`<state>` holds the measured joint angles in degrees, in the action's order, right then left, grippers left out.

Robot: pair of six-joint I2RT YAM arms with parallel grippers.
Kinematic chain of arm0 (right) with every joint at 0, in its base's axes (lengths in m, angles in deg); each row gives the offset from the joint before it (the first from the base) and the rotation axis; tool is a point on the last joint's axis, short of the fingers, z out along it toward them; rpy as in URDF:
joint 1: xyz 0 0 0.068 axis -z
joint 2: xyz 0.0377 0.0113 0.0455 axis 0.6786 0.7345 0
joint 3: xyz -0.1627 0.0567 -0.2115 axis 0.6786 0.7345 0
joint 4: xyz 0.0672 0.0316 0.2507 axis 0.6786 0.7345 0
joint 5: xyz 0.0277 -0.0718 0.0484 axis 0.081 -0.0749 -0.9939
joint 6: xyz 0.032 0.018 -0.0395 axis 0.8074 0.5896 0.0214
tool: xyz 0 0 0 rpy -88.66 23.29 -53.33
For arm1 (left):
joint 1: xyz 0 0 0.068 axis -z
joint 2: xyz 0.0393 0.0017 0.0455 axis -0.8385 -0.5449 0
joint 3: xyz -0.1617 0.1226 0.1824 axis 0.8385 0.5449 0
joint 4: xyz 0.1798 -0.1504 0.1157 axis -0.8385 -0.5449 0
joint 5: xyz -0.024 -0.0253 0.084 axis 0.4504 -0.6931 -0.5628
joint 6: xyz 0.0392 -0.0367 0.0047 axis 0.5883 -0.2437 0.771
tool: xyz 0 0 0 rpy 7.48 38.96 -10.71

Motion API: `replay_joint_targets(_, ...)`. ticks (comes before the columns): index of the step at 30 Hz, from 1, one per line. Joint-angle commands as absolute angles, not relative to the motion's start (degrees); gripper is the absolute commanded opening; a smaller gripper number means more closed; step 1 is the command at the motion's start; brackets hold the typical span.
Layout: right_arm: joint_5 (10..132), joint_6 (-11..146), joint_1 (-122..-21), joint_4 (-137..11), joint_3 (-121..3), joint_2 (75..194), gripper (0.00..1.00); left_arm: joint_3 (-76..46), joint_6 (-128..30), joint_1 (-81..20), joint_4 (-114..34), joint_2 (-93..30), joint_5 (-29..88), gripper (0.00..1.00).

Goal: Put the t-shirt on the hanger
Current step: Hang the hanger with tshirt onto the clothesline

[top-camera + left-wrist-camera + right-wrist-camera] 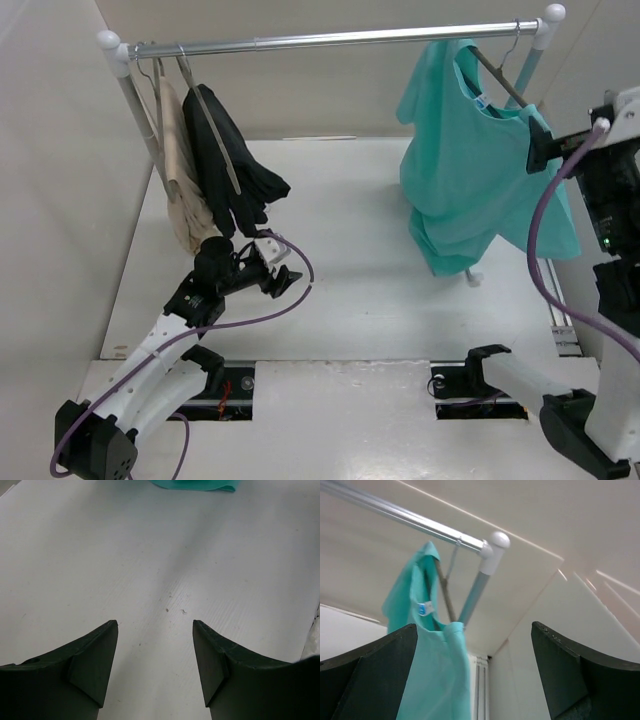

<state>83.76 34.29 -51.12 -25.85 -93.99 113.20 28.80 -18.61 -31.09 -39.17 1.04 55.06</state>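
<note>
The teal-green t-shirt (470,170) hangs on the grey hanger (500,78), whose hook is over the right end of the rail (340,38). In the right wrist view the t-shirt (432,670) drapes down with its blue-white neck label (424,608) beside the hanger arm (445,592). My right gripper (545,140) is open, close to the shirt's right shoulder, holding nothing; it shows in its own view (475,670). My left gripper (285,280) is open and empty, low over the white table, far left of the shirt; its own view (155,665) shows the shirt's hem (195,485) at the top.
Two dressed hangers, a beige garment (180,165) and a black garment (232,170), hang at the rail's left end. The rail's right post (477,592) and white end cap (496,545) stand beside the shirt. White walls close both sides.
</note>
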Motion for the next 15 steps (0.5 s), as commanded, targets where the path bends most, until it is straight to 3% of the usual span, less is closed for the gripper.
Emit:
replay_joint_targets(1, 75.15, 29.2, -54.15, -30.59, -88.78, 111.19, 1.0, 27.72, -16.84, -31.14, -39.82, 1.15, 54.01, 0.58)
replay_joint_targets(5, 61.59, 29.2, -58.98, -33.24, -75.35, 110.47, 1.0, 29.64, -16.83, -31.14, -39.83, 1.15, 51.2, 0.58)
replay_joint_targets(9, 61.57, 31.21, -64.7, -31.3, -60.03, 112.4, 1.0, 31.32, -16.83, -34.12, -40.97, 2.21, 50.66, 0.58)
replay_joint_targets(15, 58.5, 42.71, -65.41, -42.54, -34.48, 111.01, 1.0, 33.16, -16.83, -36.59, -38.34, 2.82, 49.96, 0.58)
